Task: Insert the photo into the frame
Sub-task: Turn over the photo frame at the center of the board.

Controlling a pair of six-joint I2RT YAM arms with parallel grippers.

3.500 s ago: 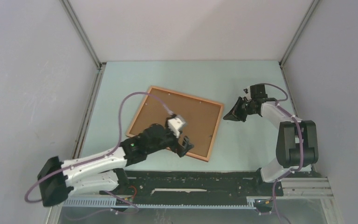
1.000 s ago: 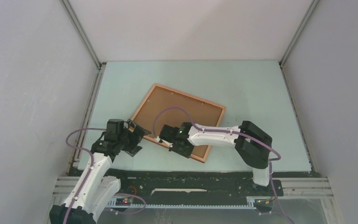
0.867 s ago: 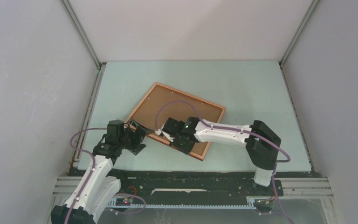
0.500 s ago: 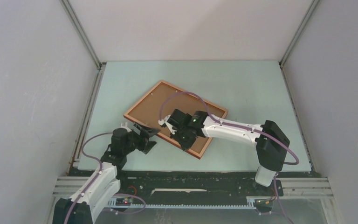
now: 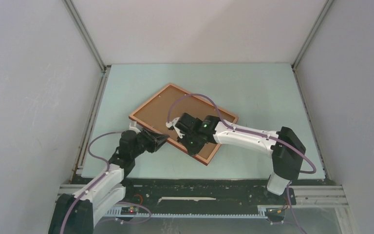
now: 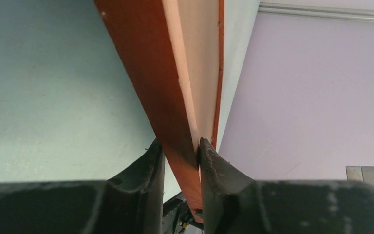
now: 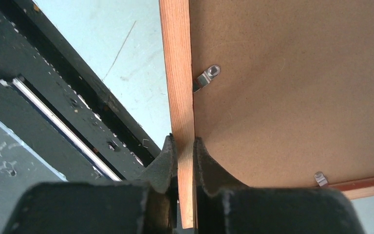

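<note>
Both claws are on the frame (image 5: 150, 100)! It sits back-up near the middle of the table (image 5: 253, 87). The left gripper (image 6: 181, 151) is closing on the rim about midway along its near edge, and the right gripper (image 7: 185, 146) pinches the near edge. The brown backing board (image 7: 292, 87) fills the frame, with 2 metal clips (image 7: 206, 78) reaching over it. The photo is out of sight, probably sealed underneath. If so, only turning the frame face-up and setting it down remains.

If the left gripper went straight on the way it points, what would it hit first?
The frame: the left gripper is closing on its rim, so that rim would likely jam deeper between the jaws.
</note>
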